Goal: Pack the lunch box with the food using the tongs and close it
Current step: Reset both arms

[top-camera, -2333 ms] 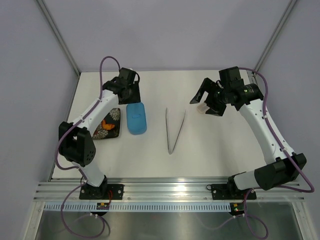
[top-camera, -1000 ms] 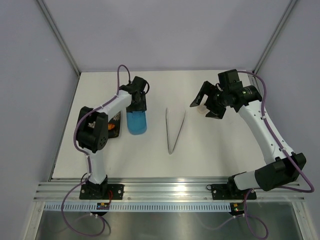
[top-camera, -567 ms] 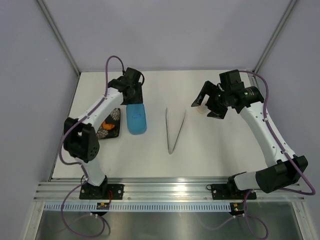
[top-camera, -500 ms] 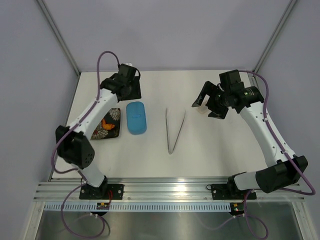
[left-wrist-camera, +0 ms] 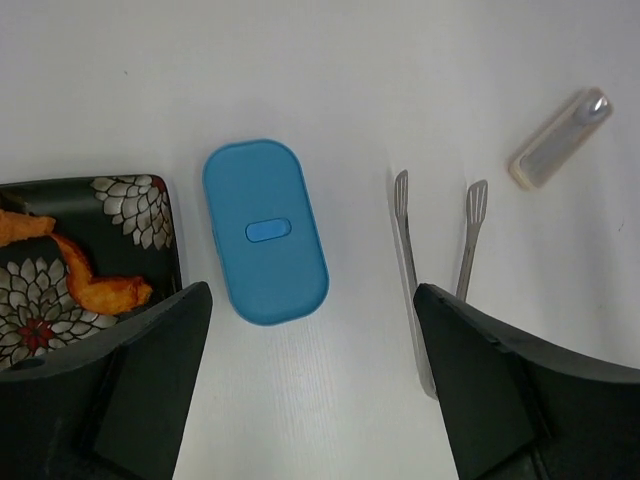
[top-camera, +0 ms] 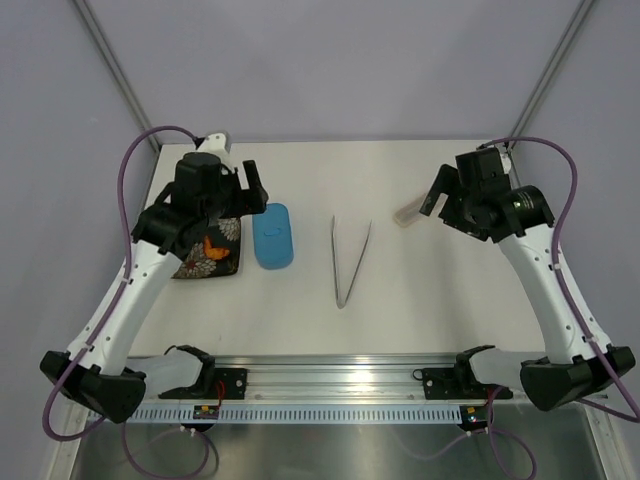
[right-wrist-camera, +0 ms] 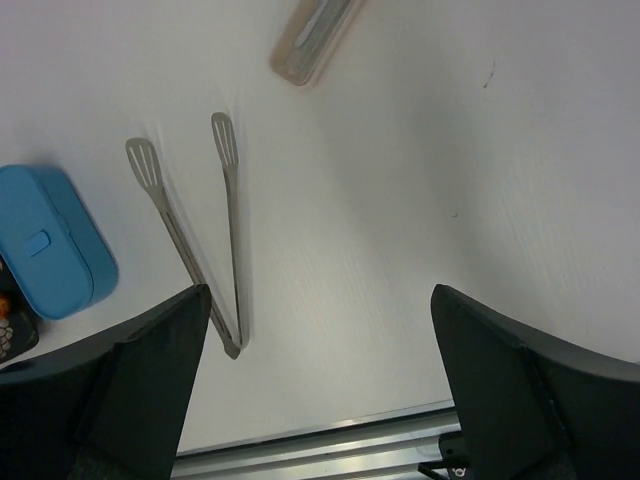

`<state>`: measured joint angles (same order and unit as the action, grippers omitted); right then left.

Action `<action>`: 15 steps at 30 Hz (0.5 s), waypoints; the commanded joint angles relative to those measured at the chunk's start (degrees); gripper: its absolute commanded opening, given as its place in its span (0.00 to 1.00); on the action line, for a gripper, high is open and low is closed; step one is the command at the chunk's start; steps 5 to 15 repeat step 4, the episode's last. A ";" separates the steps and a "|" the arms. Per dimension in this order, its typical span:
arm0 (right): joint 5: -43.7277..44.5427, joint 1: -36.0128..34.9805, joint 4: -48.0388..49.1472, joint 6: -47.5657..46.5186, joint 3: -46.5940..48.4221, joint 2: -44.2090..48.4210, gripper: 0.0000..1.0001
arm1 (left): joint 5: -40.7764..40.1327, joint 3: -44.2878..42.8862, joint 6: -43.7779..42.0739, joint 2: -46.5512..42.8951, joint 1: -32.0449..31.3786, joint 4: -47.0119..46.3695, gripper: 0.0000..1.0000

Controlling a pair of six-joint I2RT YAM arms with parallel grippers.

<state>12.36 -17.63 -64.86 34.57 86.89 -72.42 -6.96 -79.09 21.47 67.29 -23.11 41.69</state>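
Two pincers are in view and both stand spread wide with nothing between the fingers. The left pincer (left-wrist-camera: 312,295) hangs high over the left part of the worktop (top-camera: 420,290), above the lunch box and the plate. The right pincer (right-wrist-camera: 320,292) hangs over the right part, close by the pale oblong case.

Findings on the task items:

- The lunch box (top-camera: 272,236) lies left of centre on the worktop, just beside the right edge of the dark flowered plate (left-wrist-camera: 140,215). Its lid (left-wrist-camera: 280,270) is seated on it, so the compartments cannot be inspected.
- The food (left-wrist-camera: 100,292) is on the plate. Orange pieces are plainly seen; part of the plate is hidden behind a finger of the left pincer, so other pieces cannot be confirmed.
- The tongs (top-camera: 350,262) lie flat at the middle of the worktop, between the two arms. The joined end points toward the arm bases and the two tips toward the far edge. Neither pincer touches them.
- A pale oblong case (top-camera: 410,212) lies near the right arm, apart from the tongs.

Assessment: no packing is evident. The food remains on the plate, the tongs are unhandled, and the box is shut with the food outside it. Outstanding steps, as judged: remove the lid, take up the tongs, transfer each piece into the box, and refit the lid.
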 commanded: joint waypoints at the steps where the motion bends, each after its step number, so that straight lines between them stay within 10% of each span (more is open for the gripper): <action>1: 7.76 -0.13 -0.36 -0.99 -0.32 2.81 1.00 | 3.62 1.74 0.23 -2.51 0.09 -1.79 0.88; 15: 8.12 -0.13 0.26 -1.34 -1.02 3.34 1.00 | 3.97 1.57 -0.03 -3.56 0.09 -1.09 0.91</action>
